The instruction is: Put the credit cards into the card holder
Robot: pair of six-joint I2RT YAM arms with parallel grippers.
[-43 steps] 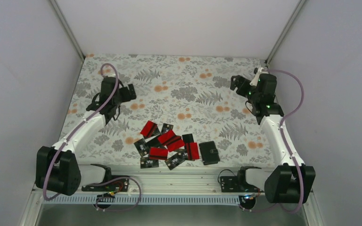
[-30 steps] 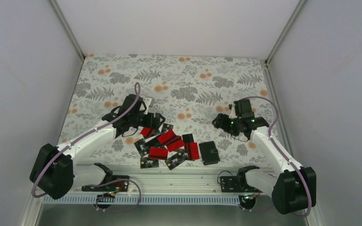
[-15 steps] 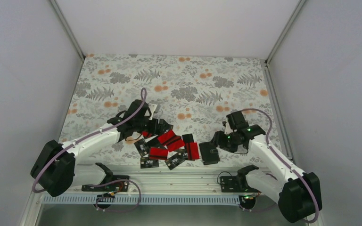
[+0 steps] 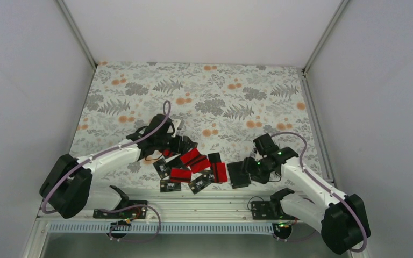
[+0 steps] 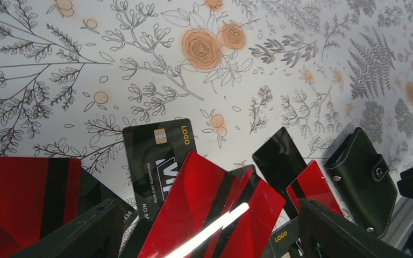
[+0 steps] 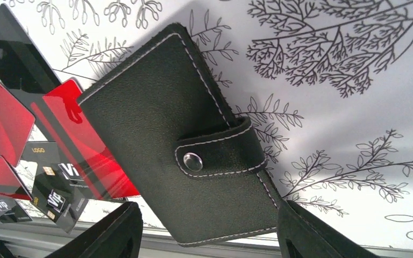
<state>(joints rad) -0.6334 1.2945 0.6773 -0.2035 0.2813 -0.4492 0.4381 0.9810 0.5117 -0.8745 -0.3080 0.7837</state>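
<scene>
Your one black, stitched, leather-look card holder (image 6: 156, 123), snapped shut by its strap, lies flat on the floral desk (image 4: 220, 91) between the wide-spread fingers of the right end effector (image 6: 209, 209). Roughly ten thin credit cards (image 5: 199, 188), five red and the rest black, overlap beneath the left end effector (image 5: 209, 212), which is also wide and holds nothing.

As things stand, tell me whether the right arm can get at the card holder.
Probably yes. The right hand hangs just over the card holder, fingers spread on either side, and nothing lies on top of it; only a red card pokes out at one edge.
</scene>
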